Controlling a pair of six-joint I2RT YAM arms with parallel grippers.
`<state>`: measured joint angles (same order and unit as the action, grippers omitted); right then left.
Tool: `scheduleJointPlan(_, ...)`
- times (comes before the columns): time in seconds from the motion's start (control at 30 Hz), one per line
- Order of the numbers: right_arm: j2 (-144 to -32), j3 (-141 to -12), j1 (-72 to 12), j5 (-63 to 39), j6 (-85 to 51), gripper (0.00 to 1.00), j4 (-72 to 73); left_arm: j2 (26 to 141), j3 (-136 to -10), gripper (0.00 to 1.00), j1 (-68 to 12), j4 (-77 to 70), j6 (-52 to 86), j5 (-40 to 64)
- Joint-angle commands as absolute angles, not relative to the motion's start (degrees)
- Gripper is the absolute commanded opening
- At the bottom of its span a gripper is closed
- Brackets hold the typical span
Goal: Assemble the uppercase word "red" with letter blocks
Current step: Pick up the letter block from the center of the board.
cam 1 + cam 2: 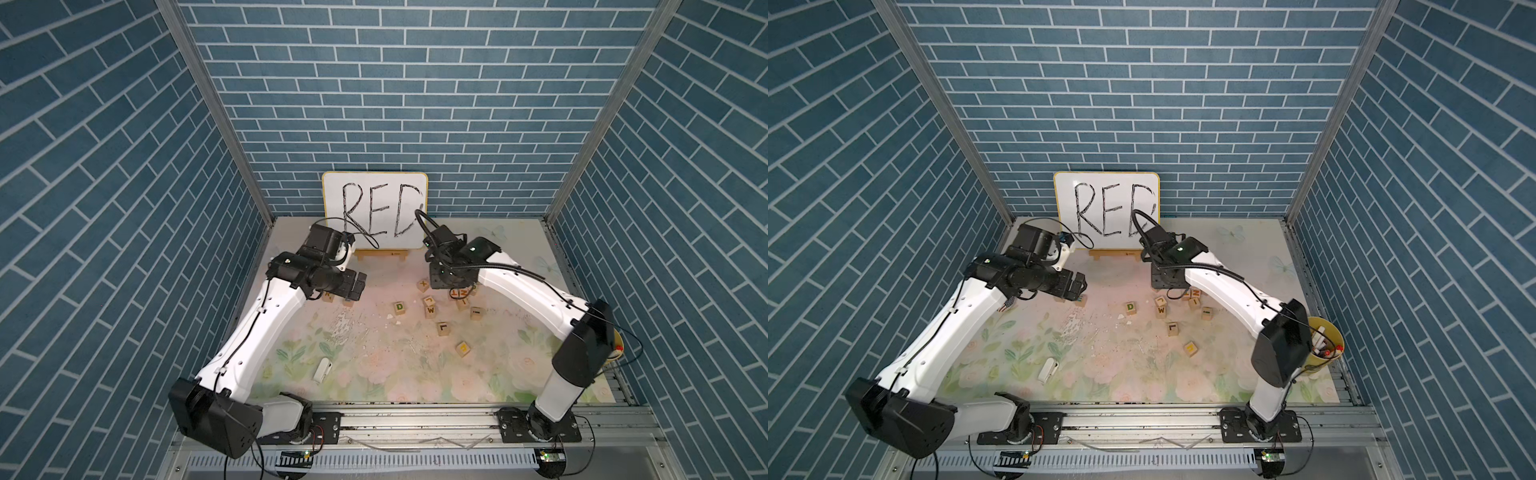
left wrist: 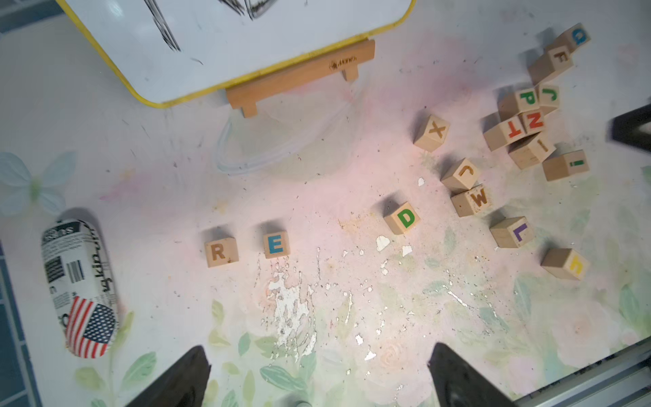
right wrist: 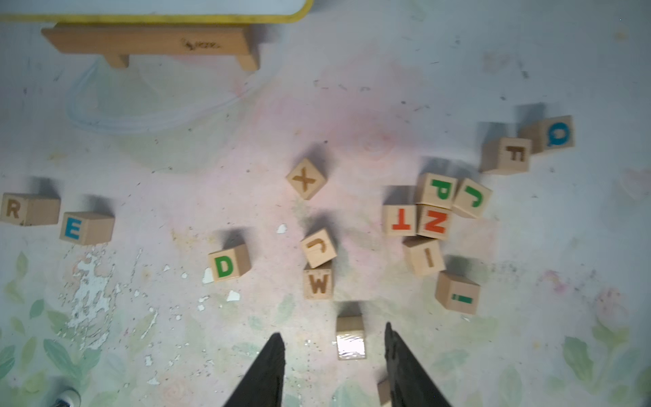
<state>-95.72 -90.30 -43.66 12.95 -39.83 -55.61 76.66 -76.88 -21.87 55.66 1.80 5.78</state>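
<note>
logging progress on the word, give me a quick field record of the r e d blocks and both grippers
row so far: light-wood cube with brown R and light-wood cube with teal E, side by side with a small gap
letter to add: light-wood cube with green D, well apart from E, nearer the pile of spare letter cubes
left gripper: open, empty
right gripper: open, holding nothing
reference: yellow-framed whiteboard reading RED, at the back

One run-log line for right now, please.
R block, E block: in row, small gap | D block: apart, not yet in row | left gripper: open, empty | right gripper: open, empty
</note>
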Motion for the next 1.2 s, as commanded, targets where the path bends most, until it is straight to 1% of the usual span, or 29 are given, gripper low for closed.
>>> scheduleJointPlan(0.0, -89.64, -84.00, -42.65, 14.98, -43.38, 0.48, -55.15, 80.72, -75.08, 0.99, -26.41, 52.32, 6.88, 2.95)
scheduleJointPlan(0.2, -82.77, -75.35, -42.44, 16.10, -46.24, 0.47, -54.70, 91.89, -78.37, 0.98, -35.12, 50.51, 12.22, -2.30)
scheduleJointPlan(0.27, -81.22, -72.80, -42.45, 16.08, -47.35, 0.47, -54.24, 95.21, -79.86, 0.97, -36.66, 49.88, 14.85, -3.27)
scheduleJointPlan(0.47, -77.38, -67.17, -42.45, 16.42, -49.43, 0.47, -53.43, 106.07, -86.57, 0.94, -39.46, 51.95, 19.00, -1.56)
scheduleJointPlan(0.67, -76.11, -64.71, -42.45, 17.12, -49.83, 0.47, -53.49, 112.14, -89.76, 0.91, -40.08, 52.77, 20.80, 0.62)
scheduleJointPlan(1.17, -77.21, -62.99, -42.43, 17.44, -49.05, 0.46, -52.73, 119.67, -93.25, 0.83, -39.83, 53.88, 20.91, 0.62)
